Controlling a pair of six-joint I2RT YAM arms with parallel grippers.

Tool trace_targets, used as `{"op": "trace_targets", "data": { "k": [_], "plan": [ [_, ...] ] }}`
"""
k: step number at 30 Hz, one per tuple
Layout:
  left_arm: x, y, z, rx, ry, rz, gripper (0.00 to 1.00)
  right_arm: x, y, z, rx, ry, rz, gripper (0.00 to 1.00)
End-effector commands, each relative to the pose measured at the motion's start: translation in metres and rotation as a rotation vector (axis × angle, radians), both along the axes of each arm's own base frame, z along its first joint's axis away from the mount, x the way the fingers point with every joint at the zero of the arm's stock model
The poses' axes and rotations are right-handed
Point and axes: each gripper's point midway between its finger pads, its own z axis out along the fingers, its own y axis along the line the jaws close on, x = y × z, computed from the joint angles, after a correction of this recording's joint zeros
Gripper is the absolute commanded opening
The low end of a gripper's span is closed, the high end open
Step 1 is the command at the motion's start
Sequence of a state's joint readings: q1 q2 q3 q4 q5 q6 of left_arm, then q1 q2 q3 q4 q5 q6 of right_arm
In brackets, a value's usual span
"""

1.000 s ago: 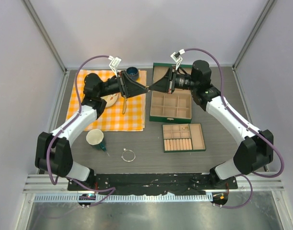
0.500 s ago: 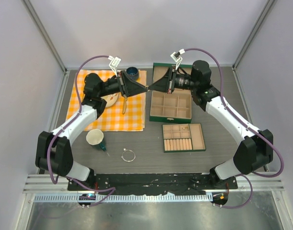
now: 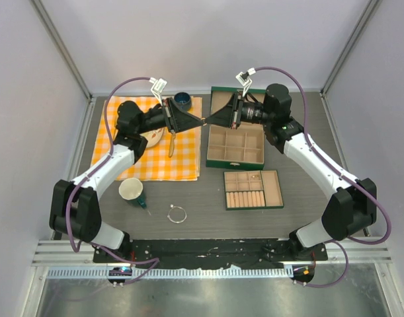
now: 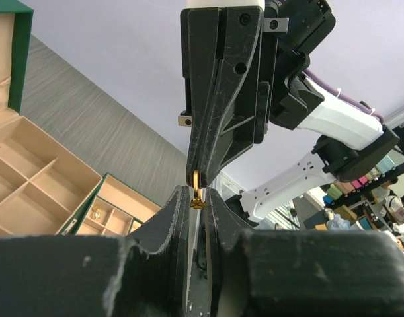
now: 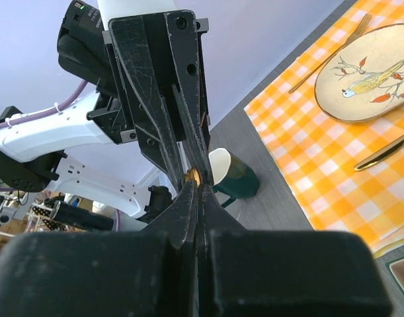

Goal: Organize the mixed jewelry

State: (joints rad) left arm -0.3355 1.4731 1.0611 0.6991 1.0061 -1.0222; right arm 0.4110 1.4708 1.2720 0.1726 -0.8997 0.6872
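Note:
My two grippers meet tip to tip above the table, between the checked cloth and the green box. A small gold ring (image 4: 196, 191) with a flower-shaped top is pinched between them. My right gripper (image 3: 206, 122) is shut on the ring's band (image 5: 195, 176). My left gripper (image 3: 200, 123) has its jaws narrowly parted and closed against the ring's top (image 4: 197, 203). A thin silver wire bangle (image 3: 177, 214) lies on the table near the front. A tiny gold piece (image 4: 94, 212) sits in a tray compartment. No studs are visible.
The open green box (image 3: 235, 145) with beige compartments stands right of centre, and its tray (image 3: 253, 189) lies in front. The orange checked cloth (image 3: 182, 162) holds a bird plate (image 5: 370, 72), gold cutlery (image 5: 381, 150) and a blue bowl (image 3: 182, 100). A green cup (image 3: 131, 190) stands front left.

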Motion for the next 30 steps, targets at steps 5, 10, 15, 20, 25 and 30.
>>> {"op": "trace_targets", "data": {
  "k": [5, 10, 15, 20, 25, 30],
  "plan": [
    [-0.001, -0.005, 0.011, -0.029, -0.015, 0.003, 0.02, -0.005, 0.002, 0.007, 0.012, -0.059, 0.002, 0.1],
    [0.005, -0.005, 0.006, -0.015, 0.001, 0.02, 0.0, -0.008, 0.003, 0.006, 0.002, -0.068, 0.01, 0.3],
    [0.007, -0.005, 0.0, 0.015, -0.003, 0.041, 0.0, -0.008, 0.0, 0.013, -0.004, -0.098, -0.003, 0.38],
    [0.007, -0.003, -0.01, 0.056, -0.01, 0.057, 0.0, 0.0, -0.017, 0.027, 0.012, -0.121, -0.059, 0.4],
    [0.008, -0.003, -0.019, 0.125, -0.031, 0.098, 0.0, 0.007, -0.038, 0.052, 0.024, -0.176, -0.129, 0.4],
    [0.0, -0.015, -0.058, 0.385, -0.037, 0.198, 0.0, 0.036, -0.078, 0.063, -0.057, -0.208, -0.32, 0.4]
  ]
}}
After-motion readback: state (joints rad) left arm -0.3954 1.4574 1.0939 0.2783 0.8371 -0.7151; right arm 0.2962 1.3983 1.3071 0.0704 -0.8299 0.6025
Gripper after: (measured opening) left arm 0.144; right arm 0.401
